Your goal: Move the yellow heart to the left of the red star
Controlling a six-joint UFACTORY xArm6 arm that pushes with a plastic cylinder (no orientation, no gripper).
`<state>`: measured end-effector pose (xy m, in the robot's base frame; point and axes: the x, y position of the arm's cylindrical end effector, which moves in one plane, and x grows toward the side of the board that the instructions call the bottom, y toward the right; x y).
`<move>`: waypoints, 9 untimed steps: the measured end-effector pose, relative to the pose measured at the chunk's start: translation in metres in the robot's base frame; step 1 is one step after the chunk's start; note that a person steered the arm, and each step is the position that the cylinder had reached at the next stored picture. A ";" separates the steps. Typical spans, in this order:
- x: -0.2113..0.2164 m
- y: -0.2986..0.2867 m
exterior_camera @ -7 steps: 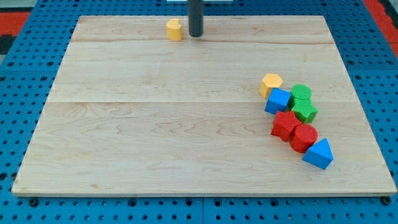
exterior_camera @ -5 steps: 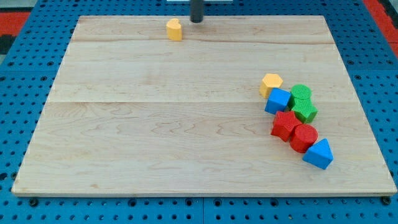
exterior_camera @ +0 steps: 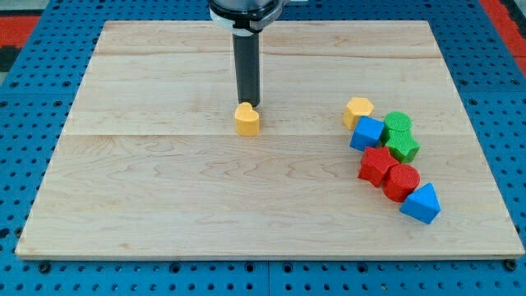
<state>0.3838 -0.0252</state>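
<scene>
The yellow heart (exterior_camera: 246,120) lies near the middle of the wooden board (exterior_camera: 164,189), a little above centre. My tip (exterior_camera: 248,104) stands right behind it, on its upper side, touching or almost touching it. The red star (exterior_camera: 376,165) lies at the view's right, well to the right of the heart and a little lower, packed in a cluster of blocks.
Around the red star are a yellow hexagon (exterior_camera: 357,110), a blue cube (exterior_camera: 367,132), a green cylinder (exterior_camera: 398,123), a green star (exterior_camera: 403,145), a red cylinder (exterior_camera: 402,181) and a blue triangle (exterior_camera: 422,203). Blue pegboard (exterior_camera: 33,99) surrounds the board.
The yellow heart has moved from the board's top edge down to near the middle. My tip went back towards the top edge, then came level towards the middle behind the heart.
</scene>
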 end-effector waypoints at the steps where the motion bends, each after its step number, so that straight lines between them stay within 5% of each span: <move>1: 0.000 -0.011; 2: 0.000 -0.032; 4: 0.044 0.043; 5: 0.018 -0.013; 6: 0.046 -0.022; 8: 0.092 0.111; 9: 0.073 0.121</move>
